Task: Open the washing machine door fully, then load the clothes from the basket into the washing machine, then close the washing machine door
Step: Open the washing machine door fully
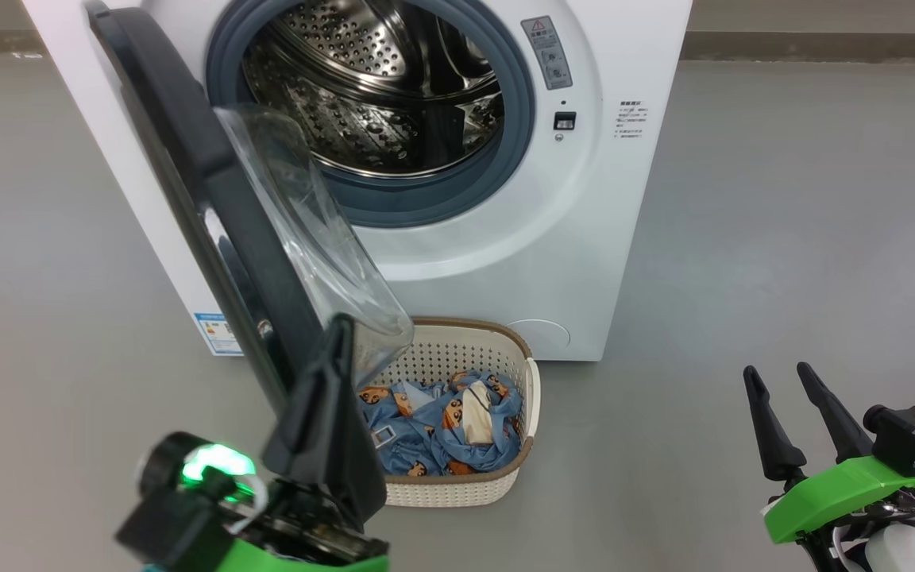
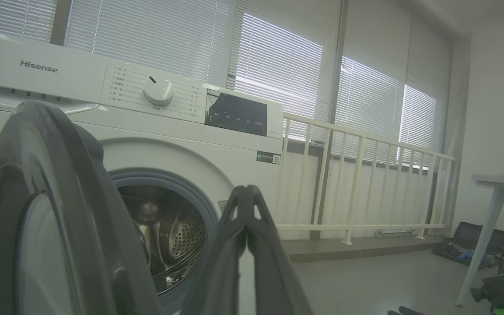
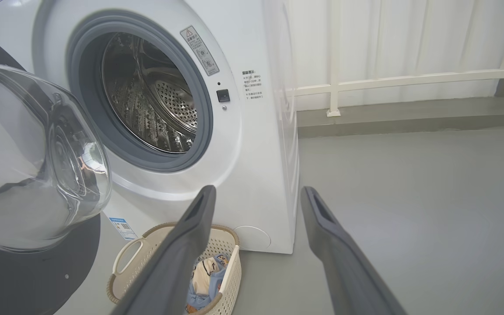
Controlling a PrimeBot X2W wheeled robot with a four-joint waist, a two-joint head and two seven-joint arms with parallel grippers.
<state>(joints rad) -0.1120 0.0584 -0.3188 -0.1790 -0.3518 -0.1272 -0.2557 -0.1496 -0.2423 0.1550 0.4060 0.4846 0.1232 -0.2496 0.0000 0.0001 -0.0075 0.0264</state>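
Note:
The washing machine [image 1: 553,238] stands ahead with its steel drum [image 1: 378,87] exposed. The washing machine door [image 1: 211,183] is swung out toward me on the left, and its clear glass bowl [image 1: 306,214] overhangs the basket. The basket [image 1: 457,486] sits on the floor before the machine and holds the blue bear-print clothes [image 1: 442,429]. My left gripper [image 1: 338,330] is shut with nothing in it. It points up just inside the door's lower edge, and whether it touches the door I cannot tell. In the left wrist view the door [image 2: 72,210] lies left of that gripper [image 2: 246,192]. My right gripper [image 1: 777,372] is open and empty, low at the right.
Bare grey floor spreads right of the machine. A white railing [image 2: 357,183] runs along blinded windows behind it. A pale table leg [image 2: 484,236] and a dark case [image 2: 470,238] stand at the far right. The right wrist view shows the basket [image 3: 134,262] under the door's glass bowl [image 3: 37,153].

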